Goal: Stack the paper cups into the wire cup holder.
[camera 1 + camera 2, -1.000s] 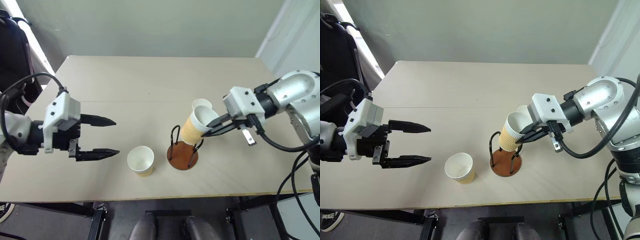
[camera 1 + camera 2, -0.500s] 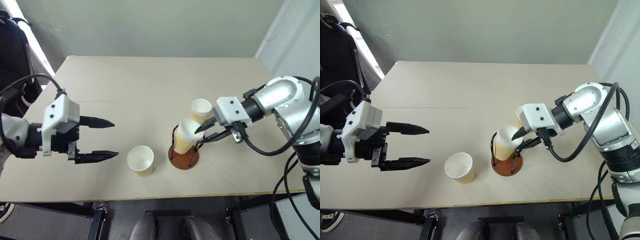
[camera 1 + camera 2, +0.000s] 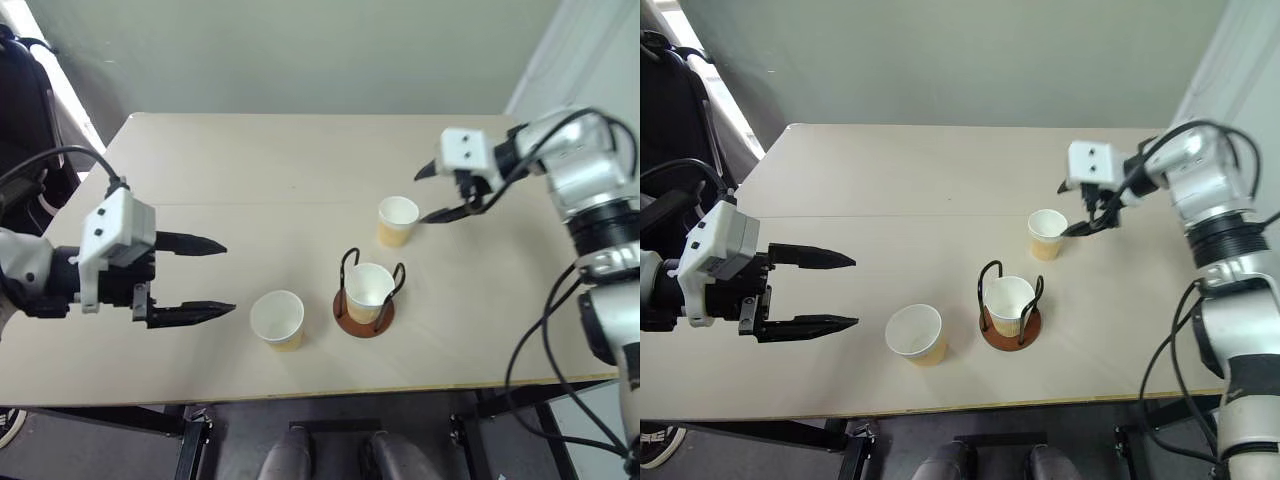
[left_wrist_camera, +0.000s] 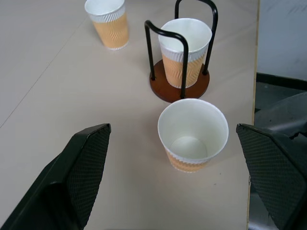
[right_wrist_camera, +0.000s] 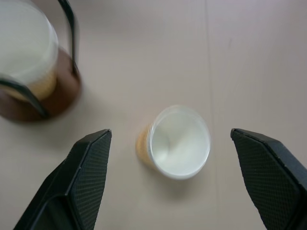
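- We take the wire cup holder (image 3: 364, 300) as our landmark: it stands near the front edge of the table (image 3: 300, 160), with one paper cup (image 3: 370, 290) seated upright inside its loops, rim up, ready to take the next cup.
- A second cup (image 3: 397, 221) stands upright on the table just behind the holder and slightly toward our right arm's side; we judge it the next to be nested.
- A third cup (image 3: 279, 320) stands upright beside the holder on our left arm's side, close to it but not touching.
- Our right gripper (image 3: 447, 193) hangs above and behind the holder, over the second cup, with its fingers spread wide and nothing between them; the right wrist view looks down at a slant onto that cup, which suggests we are lining up a grasp.
- Our left gripper (image 3: 215, 278) waits well to the left of the holder, fingers fully apart and empty, pointing toward the third cup.
- A second ago our right gripper held the first cup tilted over the holder; that cup now sits in the holder, released, and the gripper has opened and moved back.
- Our left gripper has kept its place.
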